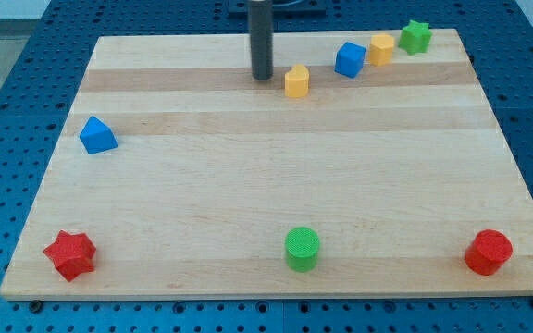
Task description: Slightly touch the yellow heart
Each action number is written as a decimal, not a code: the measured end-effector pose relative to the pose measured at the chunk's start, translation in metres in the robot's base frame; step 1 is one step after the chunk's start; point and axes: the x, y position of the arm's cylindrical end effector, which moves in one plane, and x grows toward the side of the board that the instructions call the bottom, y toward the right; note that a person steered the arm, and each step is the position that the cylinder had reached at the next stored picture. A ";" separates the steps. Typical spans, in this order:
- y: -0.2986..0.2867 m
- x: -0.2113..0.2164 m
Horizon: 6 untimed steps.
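The yellow heart (296,81) lies near the view's top, a little right of centre, on the wooden board (276,185). My tip (262,76) stands just to its left, with a small gap between them. The dark rod rises straight up out of the view's top.
A blue cube (349,59), a yellow pentagon (381,49) and a green star (415,36) form a row at the top right. A blue triangle (97,135) is at the left. A red star (70,254), a green cylinder (302,248) and a red cylinder (488,252) line the bottom.
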 end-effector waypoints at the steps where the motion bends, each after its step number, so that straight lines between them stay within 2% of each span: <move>1: -0.002 0.033; 2: 0.006 0.052; 3: 0.008 0.042; 4: 0.021 0.011; 6: 0.063 -0.007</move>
